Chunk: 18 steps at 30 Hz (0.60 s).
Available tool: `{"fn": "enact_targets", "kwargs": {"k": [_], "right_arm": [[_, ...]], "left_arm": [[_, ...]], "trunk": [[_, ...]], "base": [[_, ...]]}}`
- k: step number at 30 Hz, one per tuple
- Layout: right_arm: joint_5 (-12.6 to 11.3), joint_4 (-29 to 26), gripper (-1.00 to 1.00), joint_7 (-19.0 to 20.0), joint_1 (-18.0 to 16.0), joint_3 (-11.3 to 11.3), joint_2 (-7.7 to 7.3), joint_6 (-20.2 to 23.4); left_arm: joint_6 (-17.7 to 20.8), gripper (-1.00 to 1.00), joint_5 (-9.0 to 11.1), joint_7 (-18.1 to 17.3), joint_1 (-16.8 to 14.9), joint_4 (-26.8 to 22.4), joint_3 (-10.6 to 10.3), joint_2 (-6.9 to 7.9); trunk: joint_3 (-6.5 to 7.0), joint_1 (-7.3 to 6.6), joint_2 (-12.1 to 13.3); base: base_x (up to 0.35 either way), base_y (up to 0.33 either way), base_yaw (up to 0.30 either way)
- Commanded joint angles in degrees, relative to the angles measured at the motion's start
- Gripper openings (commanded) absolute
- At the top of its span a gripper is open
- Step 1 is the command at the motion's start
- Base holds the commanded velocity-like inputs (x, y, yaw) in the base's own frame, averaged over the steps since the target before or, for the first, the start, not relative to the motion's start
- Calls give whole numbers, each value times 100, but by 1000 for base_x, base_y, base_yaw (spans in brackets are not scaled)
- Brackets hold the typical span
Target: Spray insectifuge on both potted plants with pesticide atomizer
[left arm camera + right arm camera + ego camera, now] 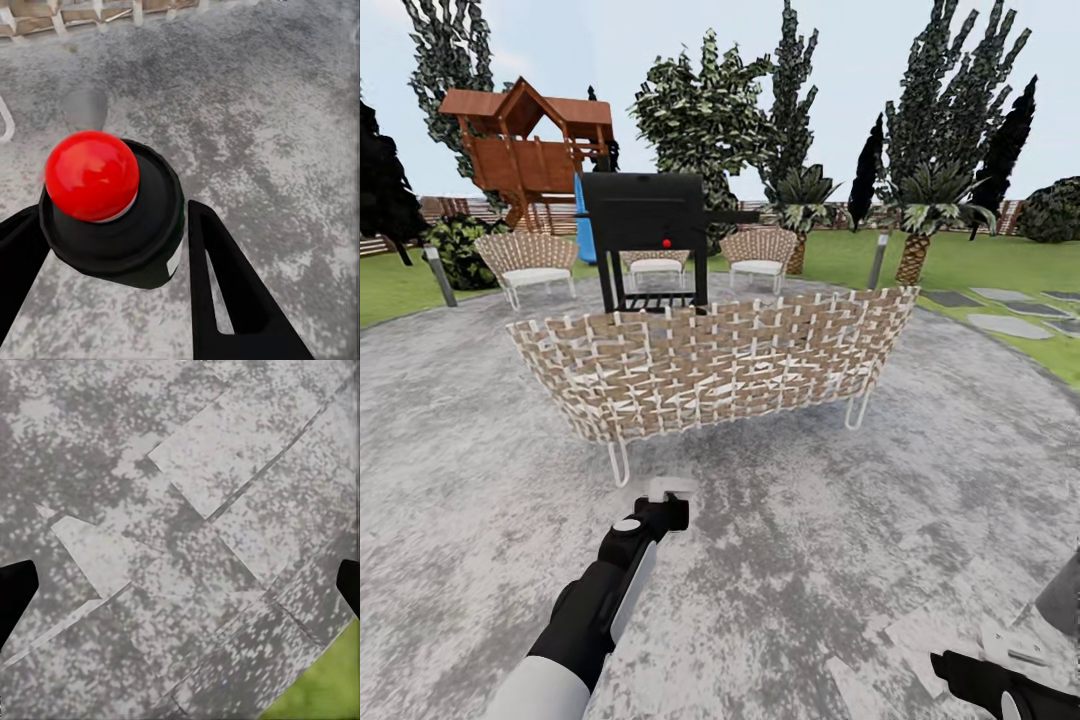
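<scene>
The pesticide atomizer (112, 214) is already picked up: in the left wrist view its dark body with the red knob on top sits between the two black fingers of the left gripper (112, 247), whose jaws are closed against its sides. In the head view that arm reaches forward over the round grey patio (920, 480), the gripper's pale piece just beyond the wrist. So the first step looks done; all the spraying is left, and neither potted plant can be made out from here (the robot probably has to drive on to find them).

The right gripper (180, 585) hangs over bare paving near the lawn edge, its jaws spread wide with nothing between them.

Counted: one atomizer, one long woven wicker sofa (710, 360) straight ahead, three wicker chairs (528, 260) behind it, one black grill (650, 225), one wooden play tower (525, 145), two short grey posts (440, 275), two small palms (920, 215) and a row of tall dark trees along the fence
</scene>
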Motion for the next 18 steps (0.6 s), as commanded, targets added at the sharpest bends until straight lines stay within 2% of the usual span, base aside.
{"fn": "enact_targets", "kwargs": {"k": [1,6,12,18], "right_arm": [[-4,-6,100,3,-4,-1,0,28],[-3,-6,100,3,-4,-1,0,28],[-2,-6,100,3,-4,-1,0,28],[-4,-6,100,3,-4,-1,0,28]], "left_arm": [[29,-100,36,44,-2,-9,-11,3],[27,-100,36,44,-1,-9,-10,3],[27,-100,36,44,-2,-6,-12,3],[30,-100,36,44,0,-4,-10,3]], "trunk": [[0,1,-2],[23,1,-2],[26,1,-2],[27,1,-2]], "base": [[189,111,-228],[280,163,-192],[284,172,-29],[95,78,-199]]}}
